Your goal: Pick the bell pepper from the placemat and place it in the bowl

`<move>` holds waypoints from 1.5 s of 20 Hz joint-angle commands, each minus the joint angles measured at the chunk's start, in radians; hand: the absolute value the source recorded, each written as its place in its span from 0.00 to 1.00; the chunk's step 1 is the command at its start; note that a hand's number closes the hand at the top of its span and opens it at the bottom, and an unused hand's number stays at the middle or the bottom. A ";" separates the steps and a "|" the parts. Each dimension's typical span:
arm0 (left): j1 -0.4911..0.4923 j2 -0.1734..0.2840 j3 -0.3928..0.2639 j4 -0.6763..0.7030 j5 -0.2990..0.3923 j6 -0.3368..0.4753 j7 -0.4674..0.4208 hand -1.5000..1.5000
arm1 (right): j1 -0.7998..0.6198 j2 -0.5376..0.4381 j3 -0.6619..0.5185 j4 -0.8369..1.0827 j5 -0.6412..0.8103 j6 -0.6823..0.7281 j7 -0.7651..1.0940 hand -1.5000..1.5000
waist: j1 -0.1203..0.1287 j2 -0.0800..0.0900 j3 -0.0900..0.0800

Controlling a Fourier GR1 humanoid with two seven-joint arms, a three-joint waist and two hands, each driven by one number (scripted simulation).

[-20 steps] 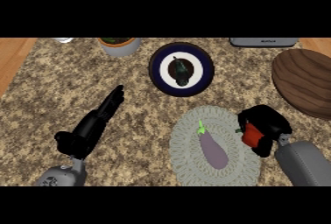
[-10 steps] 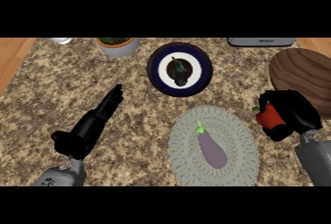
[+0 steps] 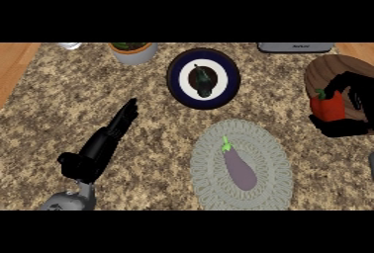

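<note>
Right hand point(image 3: 350, 106) curled round red bell pepper point(image 3: 326, 107), over brown bowl point(image 3: 329, 71) at frame right; left hand point(image 3: 102, 146) spread, lower left; eggplant point(image 3: 240, 168) on placemat point(image 3: 274, 185)

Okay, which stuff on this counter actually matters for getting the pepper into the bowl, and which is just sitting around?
Part of the job:
- red bell pepper, held in the right hand
- brown bowl, at the right edge
- grey placemat

Just lying about:
- eggplant on the placemat
- dark plate with a dark vegetable
- potted plant
- left hand, resting open
</note>
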State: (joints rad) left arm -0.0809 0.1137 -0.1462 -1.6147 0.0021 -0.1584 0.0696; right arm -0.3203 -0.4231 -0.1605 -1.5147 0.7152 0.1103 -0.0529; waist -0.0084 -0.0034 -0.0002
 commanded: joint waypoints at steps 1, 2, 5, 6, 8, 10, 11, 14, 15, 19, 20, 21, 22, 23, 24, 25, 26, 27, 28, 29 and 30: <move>-0.006 0.035 0.034 -0.047 0.056 -0.060 0.048 0.50 | -0.062 -0.027 -0.106 0.106 -0.058 -0.024 -0.037 1.00 | 0.014 0.004 0.001; -0.035 0.008 0.024 -0.008 0.014 -0.018 0.037 0.50 | -0.147 -0.082 -0.122 0.111 -0.068 0.057 0.033 1.00 | 0.014 0.004 0.000; -0.002 -0.006 0.002 0.016 -0.007 -0.035 -0.012 0.50 | -0.080 -0.092 -0.116 0.181 0.004 -0.034 -0.054 1.00 | 0.012 0.004 0.000; -0.019 -0.003 0.014 0.028 0.004 -0.038 -0.033 0.50 | -0.164 -0.103 -0.096 0.317 0.079 -0.113 -0.077 1.00 | 0.024 0.009 0.001; -0.082 -0.043 0.004 0.053 -0.012 0.002 0.013 0.50 | -0.170 -0.123 -0.122 0.391 0.107 -0.201 -0.134 1.00 | 0.022 0.011 0.001; -0.105 -0.011 0.039 0.054 0.011 -0.028 0.022 0.50 | -0.222 -0.146 -0.132 0.455 0.134 -0.244 -0.136 1.00 | 0.023 0.010 0.001; -0.063 -0.023 0.006 0.048 -0.016 -0.021 -0.003 0.50 | -0.285 -0.147 -0.146 0.551 0.144 -0.287 -0.141 1.00 | 0.033 0.012 0.001; -0.079 -0.001 0.036 0.029 0.014 -0.042 0.034 0.50 | -0.326 -0.169 -0.178 0.744 0.156 -0.404 -0.255 1.00 | 0.040 0.014 0.002; -0.094 -0.027 0.015 0.049 -0.022 -0.018 0.010 0.50 | -0.324 -0.193 -0.179 0.760 0.149 -0.390 -0.283 1.00 | 0.027 0.010 0.001; -0.051 -0.031 -0.010 0.006 -0.003 -0.041 0.018 0.50 | -0.347 -0.252 -0.148 0.946 0.190 -0.237 -0.248 1.00 | 0.054 0.018 0.003; -0.093 -0.047 -0.014 0.064 -0.050 -0.003 -0.015 0.50 | -0.398 -0.290 -0.149 0.984 0.181 -0.144 -0.235 1.00 | 0.056 0.025 0.003; -0.067 -0.035 -0.010 0.026 -0.022 -0.026 0.013 0.50 | -0.415 -0.284 -0.137 1.017 0.191 -0.110 -0.214 1.00 | 0.065 0.022 0.003; -0.081 -0.034 -0.011 0.031 -0.009 -0.043 0.019 0.50 | -0.406 -0.260 -0.151 1.056 0.172 -0.106 -0.230 1.00 | 0.062 0.023 0.003; -0.057 -0.035 -0.015 0.020 -0.025 -0.027 0.006 0.50 | -0.432 -0.253 -0.172 1.082 0.140 -0.066 -0.238 0.00 | 0.062 0.021 0.003; -0.081 -0.018 0.019 0.048 -0.011 -0.038 -0.013 0.50 | -0.438 -0.251 -0.167 1.115 0.142 -0.062 -0.284 0.00 | 0.062 0.024 0.004; -0.115 -0.021 0.027 0.058 0.002 -0.044 0.003 0.50 | -0.483 -0.270 -0.178 1.145 0.133 -0.036 -0.301 0.00 | 0.068 0.028 0.004; -0.089 -0.039 0.002 0.074 -0.022 -0.030 -0.015 0.50 | -0.460 -0.291 -0.181 1.176 0.139 -0.062 -0.376 0.00 | 0.064 0.029 0.005; -0.082 -0.023 0.009 0.058 -0.007 -0.050 -0.014 0.50 | -0.462 -0.305 -0.208 1.186 0.116 -0.076 -0.419 0.00 | 0.074 0.032 0.006; -0.080 -0.039 -0.008 0.039 -0.017 -0.034 0.023 0.50 | -0.511 -0.292 -0.209 1.195 0.117 -0.084 -0.411 0.00 | 0.071 0.026 0.005; -0.073 -0.010 0.029 0.036 0.004 -0.050 0.013 0.50 | -0.464 -0.287 -0.231 1.200 0.092 -0.111 -0.486 0.00 | 0.057 0.022 0.005; -0.077 -0.040 -0.008 0.056 -0.028 -0.035 -0.028 0.50 | -0.487 -0.263 -0.239 1.225 0.090 -0.137 -0.466 0.00 | 0.062 0.026 0.005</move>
State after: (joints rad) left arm -0.1603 0.0849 -0.1408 -1.5673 -0.0115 -0.1969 0.0671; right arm -0.7814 -0.6982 -0.3636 -0.3638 0.8348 0.0026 -0.4423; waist 0.0544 0.0218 0.0043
